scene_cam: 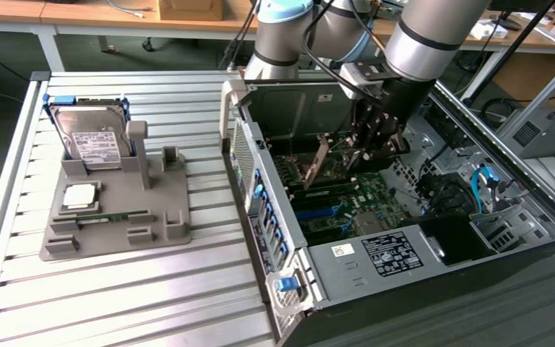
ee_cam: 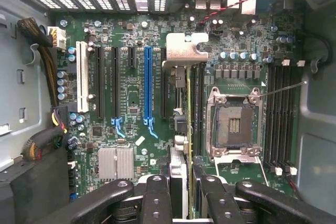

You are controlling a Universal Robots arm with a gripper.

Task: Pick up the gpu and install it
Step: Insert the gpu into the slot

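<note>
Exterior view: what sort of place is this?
Probably a robotics lab or test workshop: a silver robot arm reaches into an open grey metal computer case on a ribbed aluminium table, with wooden workbenches behind.

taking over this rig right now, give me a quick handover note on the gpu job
Gripper: shut on the gpu, which it holds edge-on between its fingers, silver bracket end away from the wrist.
Where: the card hangs inside the open computer case over the motherboard. From the wrist view it looks to be beside the long blue slot, not in it.
Done: gpu picked up and brought into the case.
Left: card not yet seated in a slot, as far as the views show.
Other: the hard drive and memory stick sit on the grey holder on the table.
</note>
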